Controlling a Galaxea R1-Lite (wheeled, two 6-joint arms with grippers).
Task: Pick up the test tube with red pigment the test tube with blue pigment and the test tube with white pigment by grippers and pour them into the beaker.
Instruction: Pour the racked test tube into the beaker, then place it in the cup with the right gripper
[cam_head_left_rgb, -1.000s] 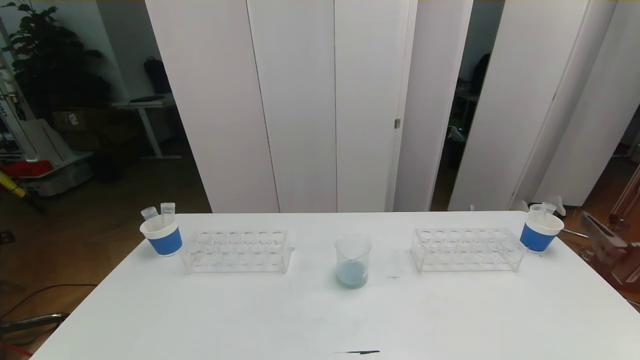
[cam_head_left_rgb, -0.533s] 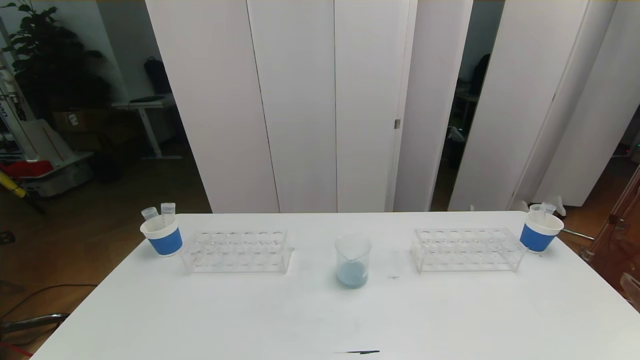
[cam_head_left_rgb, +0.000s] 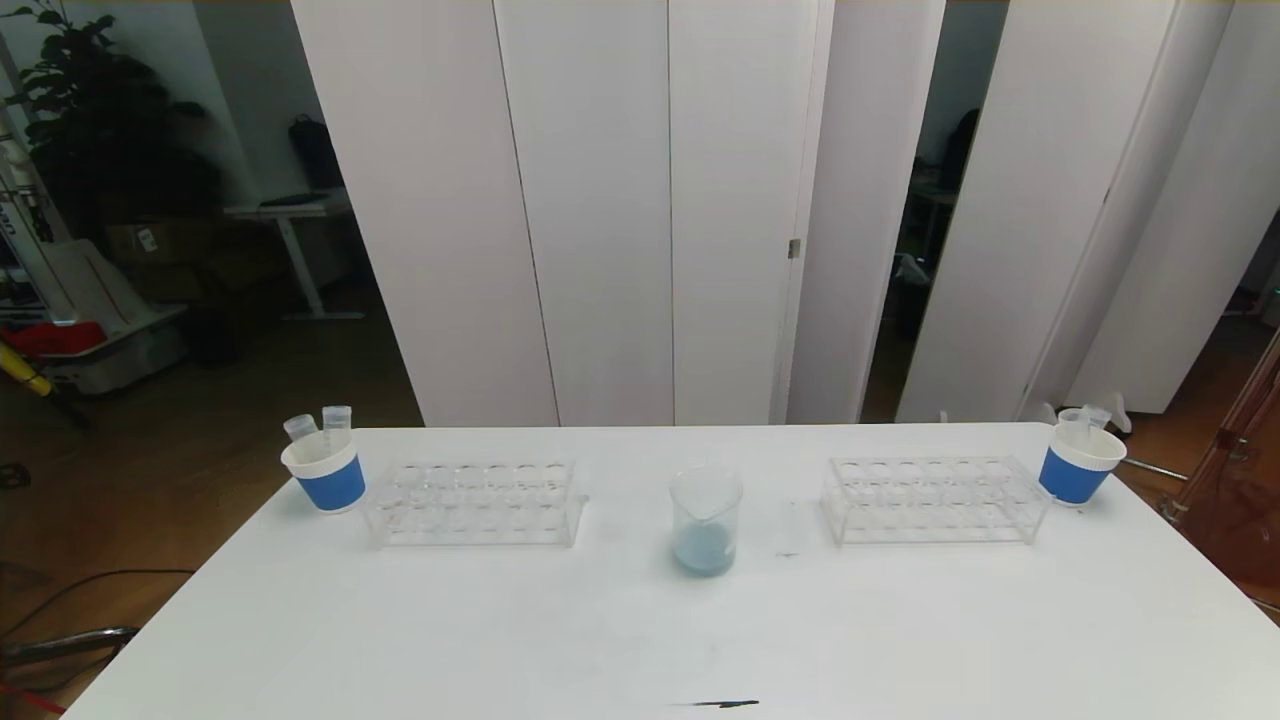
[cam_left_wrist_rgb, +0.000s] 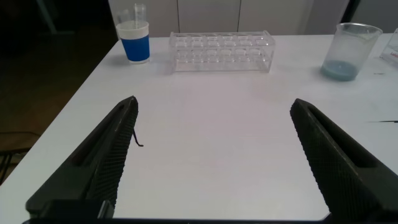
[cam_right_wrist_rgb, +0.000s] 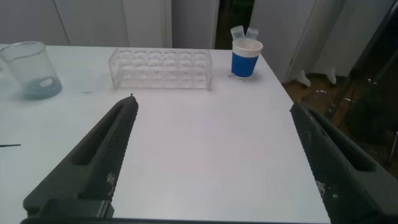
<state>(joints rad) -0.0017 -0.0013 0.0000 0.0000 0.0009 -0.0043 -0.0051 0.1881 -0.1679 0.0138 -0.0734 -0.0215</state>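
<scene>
The beaker (cam_head_left_rgb: 706, 522) stands mid-table with pale blue liquid at its bottom. A clear rack (cam_head_left_rgb: 472, 503) flanks it on the left, another rack (cam_head_left_rgb: 933, 499) on the right, each with a cup (cam_head_left_rgb: 324, 469) beyond it holding tubes. The left gripper (cam_left_wrist_rgb: 211, 162) and right gripper (cam_right_wrist_rgb: 214, 162) hover wide apart, holding nothing, nearer the robot than the beaker.

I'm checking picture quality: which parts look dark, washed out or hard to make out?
Head view: the table is bright and washed out, the room behind dark, the clear racks faint. Wrist views: the near fingers are dark against the table; the beaker looks cloudy.
</scene>
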